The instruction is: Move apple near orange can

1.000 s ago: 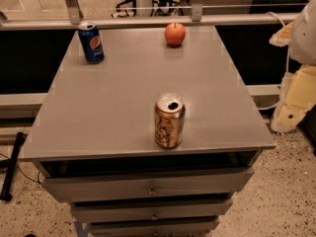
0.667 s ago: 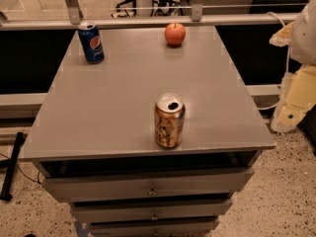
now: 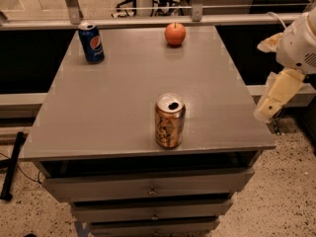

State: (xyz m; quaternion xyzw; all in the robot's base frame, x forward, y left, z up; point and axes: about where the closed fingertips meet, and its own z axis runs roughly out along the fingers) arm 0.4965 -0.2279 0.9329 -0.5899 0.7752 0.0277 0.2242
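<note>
Apple (image 3: pixel 175 34) is the thing I have to move, and it sits stem up at the far edge of the bench (image 3: pixel 113 98), a bit right of the middle. From big to small, the bench comes first. It is a flat grey top with drawers (image 3: pixel 148 189) under it, and it holds all three things, each well apart from the others. My robot's white arm (image 3: pixel 302 36) is out to the right, past the side of the bench and not over it. It is moving down and in toward the bench. The tool (image 3: pixel 269 105) hangs down from the arm, just beside the right edge near its middle. It is wide open and carries nothing. The orange can (image 3: pixel 170 121) stands upright near the front edge with its open top up. A blue Pepsi can (image 3: pixel 92 42) stands at the far left corner, out of the way. Last is the little apple, far from the orange can, so I think the job is not done yet. It is round and may roll if I bump it.
</note>
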